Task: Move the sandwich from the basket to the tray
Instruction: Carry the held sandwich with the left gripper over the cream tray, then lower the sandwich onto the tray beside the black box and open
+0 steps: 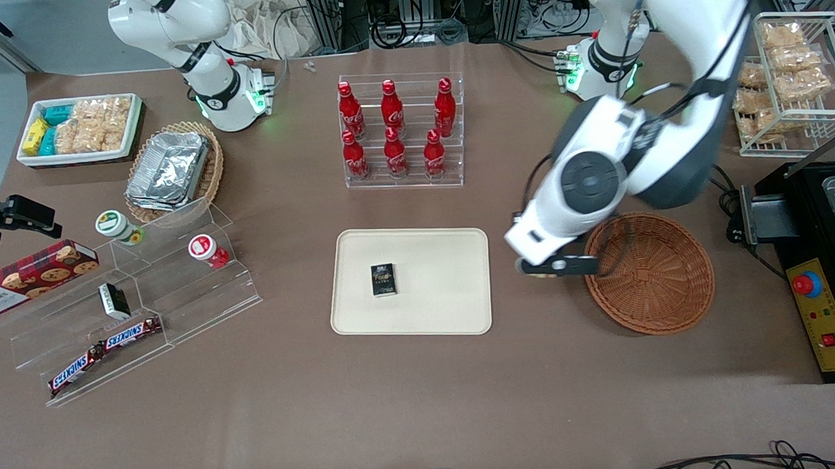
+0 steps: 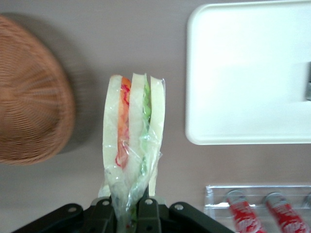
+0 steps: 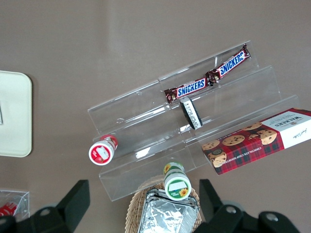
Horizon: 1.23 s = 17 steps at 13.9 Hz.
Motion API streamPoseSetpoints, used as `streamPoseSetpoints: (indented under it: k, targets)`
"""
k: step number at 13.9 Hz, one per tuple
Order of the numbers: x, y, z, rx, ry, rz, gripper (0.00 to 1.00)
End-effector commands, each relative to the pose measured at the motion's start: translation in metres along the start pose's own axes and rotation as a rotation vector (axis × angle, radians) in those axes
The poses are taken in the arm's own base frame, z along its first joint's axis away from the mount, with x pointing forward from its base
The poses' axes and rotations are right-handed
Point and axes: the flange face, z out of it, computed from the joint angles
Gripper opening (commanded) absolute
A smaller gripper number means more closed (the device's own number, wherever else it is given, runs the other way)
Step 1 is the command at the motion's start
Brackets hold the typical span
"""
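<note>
The sandwich (image 2: 133, 131), a plastic-wrapped wedge of pale bread with orange-pink and green filling, hangs above bare table with my gripper (image 2: 129, 206) shut on its narrow end. In the front view the gripper (image 1: 557, 264) hovers between the reddish-brown wicker basket (image 1: 651, 275) and the cream tray (image 1: 455, 309), close to the basket's rim. The arm hides most of the sandwich there. The basket (image 2: 29, 97) holds nothing that I can see. The tray (image 2: 243, 73) carries a small black box (image 1: 384, 279).
A clear rack of red cola bottles (image 1: 400, 131) stands farther from the front camera than the tray. Toward the parked arm's end are a stepped acrylic shelf (image 1: 149, 299) and a tan basket of foil containers (image 1: 172, 170). A black machine (image 1: 818, 262) flanks the basket.
</note>
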Motion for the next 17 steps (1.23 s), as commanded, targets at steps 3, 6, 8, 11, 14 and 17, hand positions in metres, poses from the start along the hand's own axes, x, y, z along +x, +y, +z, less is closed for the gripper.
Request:
streamPoseSetpoints:
  k: [3, 6, 8, 11, 14, 17]
  targets:
    - [0.026, 0.065, 0.056, -0.071, 0.034, 0.025, 0.0]
    - [0.037, 0.074, 0.085, -0.103, 0.044, 0.03, 0.0]
    - [0.046, 0.078, 0.102, -0.127, 0.058, 0.027, 0.0]
    - [0.048, 0.084, 0.119, -0.134, 0.049, 0.029, 0.0]
    - [0.052, 0.088, 0.128, -0.155, 0.073, 0.03, 0.11]
    - [0.054, 0.089, 0.148, -0.151, 0.047, 0.031, 0.56]
